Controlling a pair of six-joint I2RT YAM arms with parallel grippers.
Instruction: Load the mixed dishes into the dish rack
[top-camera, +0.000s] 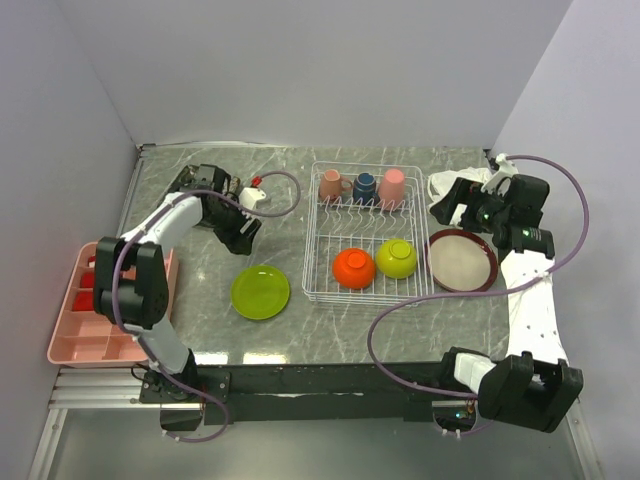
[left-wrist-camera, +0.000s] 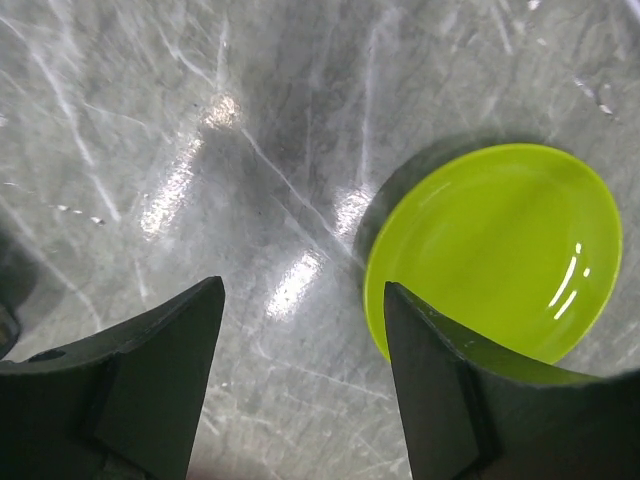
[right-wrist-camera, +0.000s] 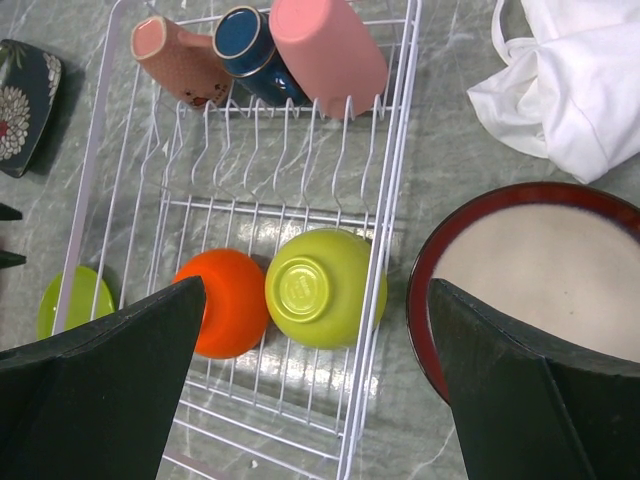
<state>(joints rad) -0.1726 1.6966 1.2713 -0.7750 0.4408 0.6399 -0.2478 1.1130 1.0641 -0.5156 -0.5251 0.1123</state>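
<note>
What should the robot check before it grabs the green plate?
1. Left gripper open and empty: ok.
2. Right gripper open and empty: ok.
3. Lime green plate lying flat, nothing on it: ok.
4. Left gripper centred over that plate: not ok, it sits off to one side.
5. Free prongs in the dish rack: ok.
6. Every dish loaded: not ok; brown round plate and black floral square plate are outside too.

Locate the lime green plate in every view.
Top external: lime green plate on the table, left of the dish rack's near corner.
Left wrist: right of centre, partly behind a finger of the left claw.
Right wrist: lower left, at the rack's left rim.
Shared landmark: the rack, top and right wrist only.
</note>
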